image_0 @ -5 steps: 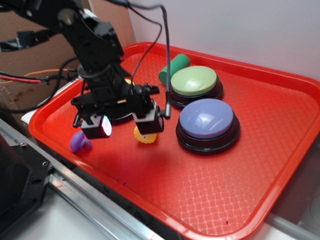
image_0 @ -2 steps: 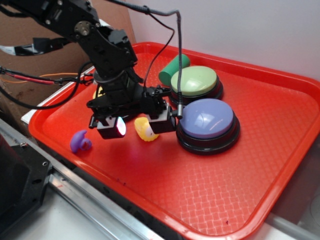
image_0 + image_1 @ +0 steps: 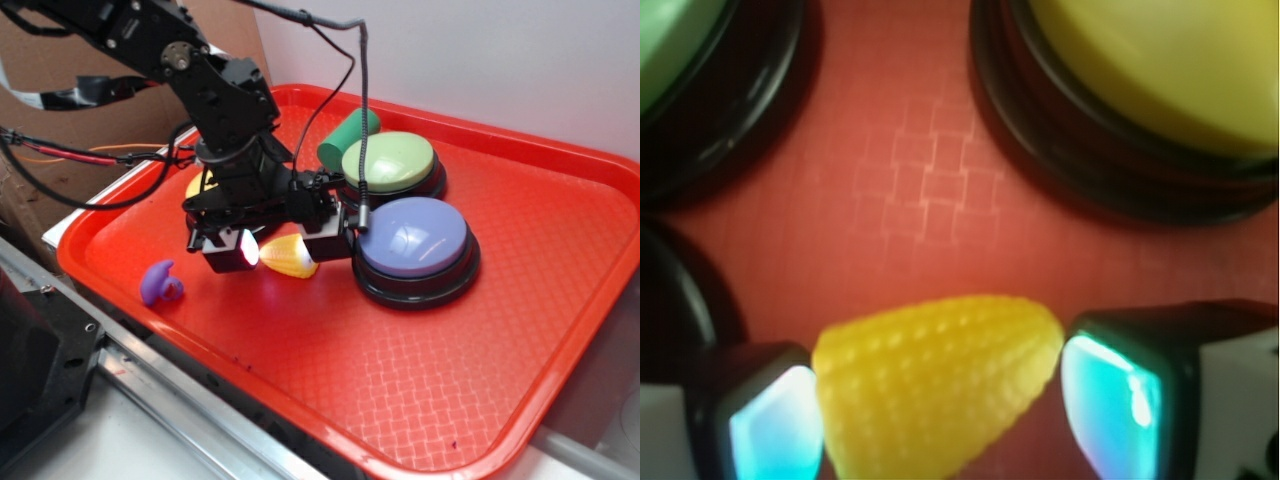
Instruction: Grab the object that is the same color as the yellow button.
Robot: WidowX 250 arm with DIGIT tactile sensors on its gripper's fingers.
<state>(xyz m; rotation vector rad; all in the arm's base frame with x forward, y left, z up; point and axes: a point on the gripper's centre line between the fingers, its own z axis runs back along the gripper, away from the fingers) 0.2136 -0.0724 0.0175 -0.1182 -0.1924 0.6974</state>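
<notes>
My gripper (image 3: 940,405) is closed on the yellow corn toy (image 3: 940,385), pads at both ends, low over the red tray (image 3: 420,380). Keep squeezing evenly, lift straight, clear of the purple button (image 3: 413,240) and yellow button (image 3: 1160,70) behind.

So the gripper (image 3: 275,245) has slid right and a bit farther in, away from the purple toy (image 3: 160,284), and its jaws now sit on either side of the yellow corn toy (image 3: 286,256). The corn has tipped over, pointing left now.
</notes>
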